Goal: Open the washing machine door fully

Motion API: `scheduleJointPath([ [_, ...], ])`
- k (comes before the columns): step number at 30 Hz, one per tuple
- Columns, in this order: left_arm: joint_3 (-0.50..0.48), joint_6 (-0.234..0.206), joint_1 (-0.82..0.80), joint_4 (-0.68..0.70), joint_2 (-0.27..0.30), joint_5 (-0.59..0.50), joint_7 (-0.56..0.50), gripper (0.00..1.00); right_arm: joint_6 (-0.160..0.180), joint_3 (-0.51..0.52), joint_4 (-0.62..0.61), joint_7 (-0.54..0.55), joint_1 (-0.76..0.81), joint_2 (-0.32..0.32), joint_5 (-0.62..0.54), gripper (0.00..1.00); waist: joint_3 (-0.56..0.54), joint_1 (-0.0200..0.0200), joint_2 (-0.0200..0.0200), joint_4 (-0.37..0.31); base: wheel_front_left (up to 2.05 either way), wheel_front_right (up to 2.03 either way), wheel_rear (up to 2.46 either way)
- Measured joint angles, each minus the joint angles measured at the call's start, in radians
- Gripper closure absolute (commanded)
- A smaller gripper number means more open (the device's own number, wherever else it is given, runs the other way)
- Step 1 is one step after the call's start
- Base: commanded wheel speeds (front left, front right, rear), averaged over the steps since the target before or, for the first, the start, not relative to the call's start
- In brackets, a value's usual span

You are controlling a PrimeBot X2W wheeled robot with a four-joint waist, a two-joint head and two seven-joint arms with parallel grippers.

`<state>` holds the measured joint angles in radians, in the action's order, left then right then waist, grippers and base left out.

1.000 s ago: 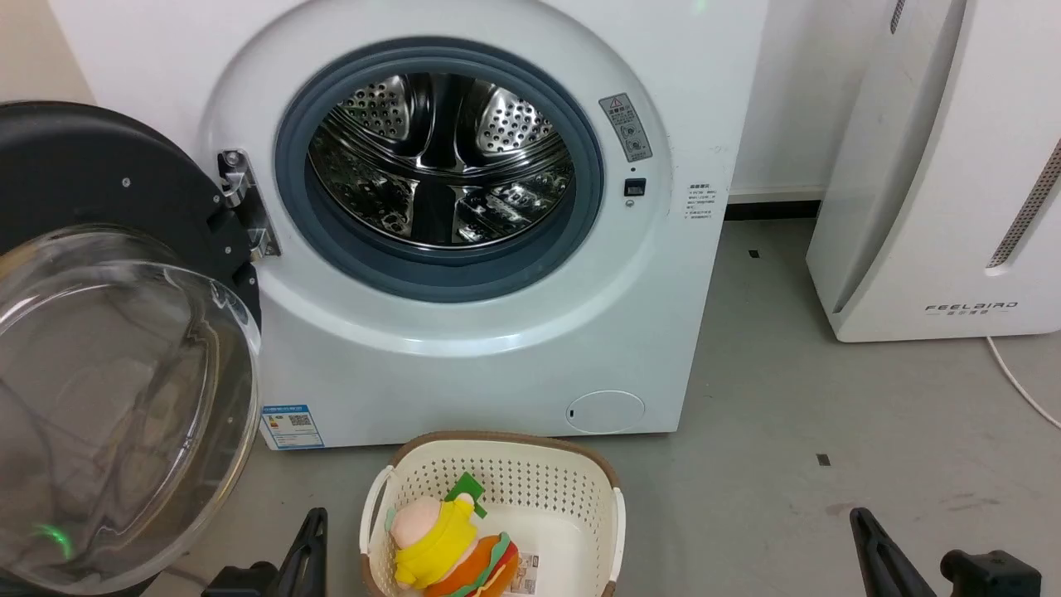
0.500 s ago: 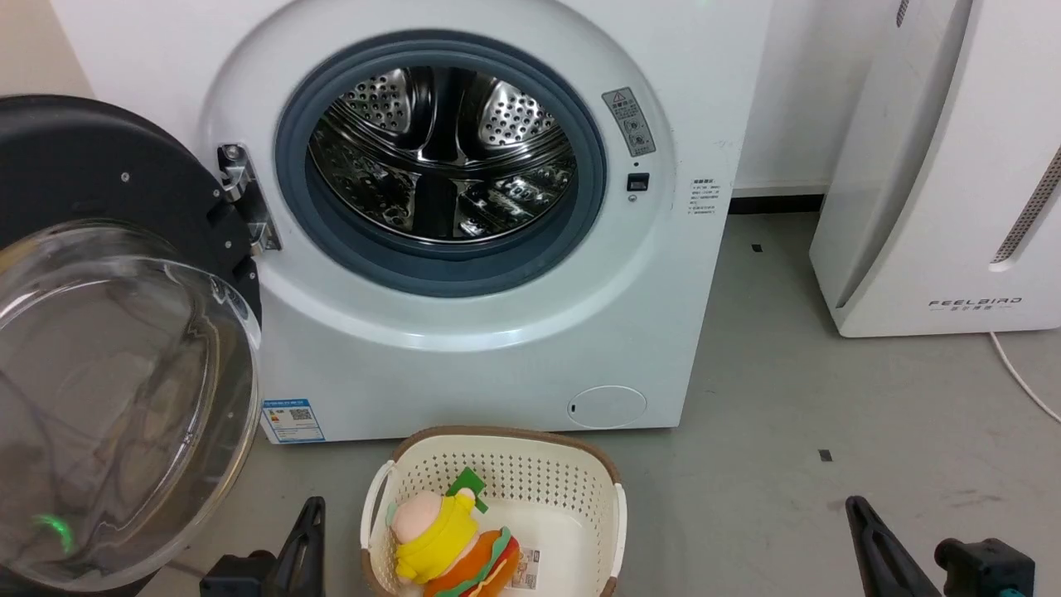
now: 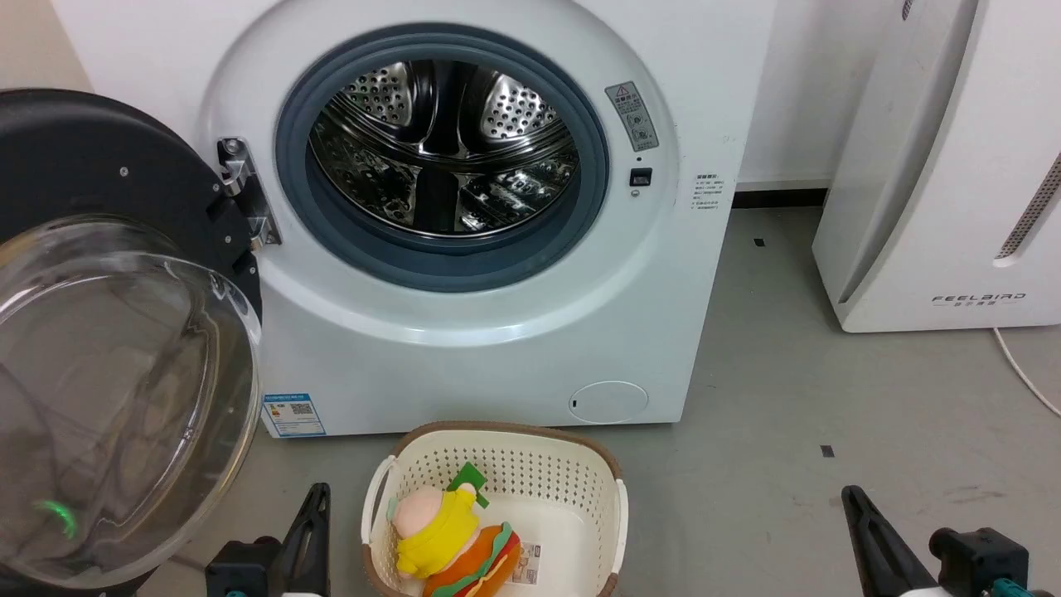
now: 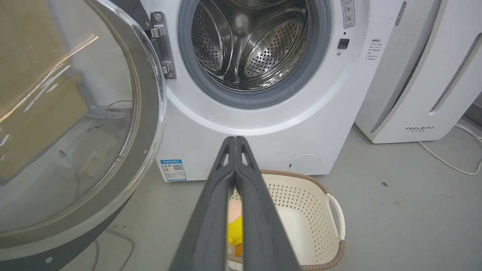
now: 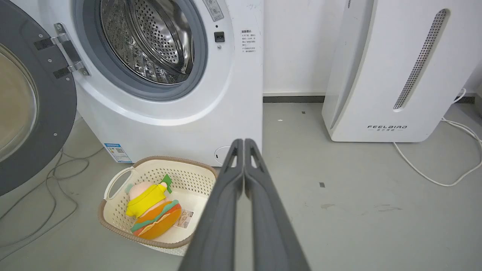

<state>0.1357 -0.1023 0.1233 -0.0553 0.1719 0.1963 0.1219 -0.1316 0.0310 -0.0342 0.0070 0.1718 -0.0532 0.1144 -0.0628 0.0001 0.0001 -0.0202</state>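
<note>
The left gripper (image 4: 235,138) has its two long dark fingers pressed together, tips touching, with nothing between them; the right gripper (image 5: 241,141) is pressed together the same way and holds nothing. Ahead and to the left of the left gripper stands the large round glossy black washing machine door with its bulging clear glass bowl (image 3: 116,398), swung wide on its metal hinge (image 3: 244,195) and well clear of both grippers. Straight beyond the left fingertips is the white front-loading washing machine (image 3: 464,348), its grey-ringed perforated steel drum mouth (image 3: 443,149) uncovered. Between the two grippers, just beside the left one, a cream perforated plastic basket with a brown rim (image 3: 530,473) sits on the grey floor, holding a yellow and orange burger-shaped plush toy (image 3: 452,543). Ahead and to the right of the right gripper stands a tall white appliance (image 3: 937,166)
</note>
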Motion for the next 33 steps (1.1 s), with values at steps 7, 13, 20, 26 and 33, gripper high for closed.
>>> scheduleJointPath([
  [7, -0.014, 0.009, -0.005, 0.004, -0.007, -0.013, -0.008, 1.00, 0.000, -0.002, 0.002, 0.000, -0.012, 0.000, -0.018, 1.00, 0.005, 0.0000, 0.0000, 0.002, 0.00, 0.00, 0.00],
  [13, -0.021, 0.015, -0.008, 0.007, -0.014, -0.027, -0.016, 1.00, 0.000, -0.003, 0.004, 0.000, -0.026, 0.000, -0.020, 1.00, 0.009, 0.0000, 0.0000, 0.003, 0.00, 0.00, 0.00],
  [20, -0.029, 0.022, -0.023, 0.014, -0.028, -0.040, -0.025, 1.00, 0.000, -0.006, 0.006, 0.000, -0.038, 0.000, -0.027, 1.00, 0.014, -0.0001, 0.0000, 0.005, 0.00, 0.00, 0.00],
  [26, -0.039, 0.027, -0.026, 0.017, -0.033, -0.054, -0.034, 1.00, 0.000, -0.007, 0.009, 0.000, -0.041, 0.000, -0.035, 1.00, 0.018, -0.0001, 0.0000, 0.006, 0.00, 0.00, 0.00],
  [33, -0.051, 0.035, -0.036, 0.020, -0.041, -0.072, -0.043, 1.00, 0.000, -0.009, 0.012, 0.000, -0.060, 0.000, -0.039, 1.00, 0.023, -0.0001, 0.0000, 0.007, 0.00, 0.00, 0.00],
])
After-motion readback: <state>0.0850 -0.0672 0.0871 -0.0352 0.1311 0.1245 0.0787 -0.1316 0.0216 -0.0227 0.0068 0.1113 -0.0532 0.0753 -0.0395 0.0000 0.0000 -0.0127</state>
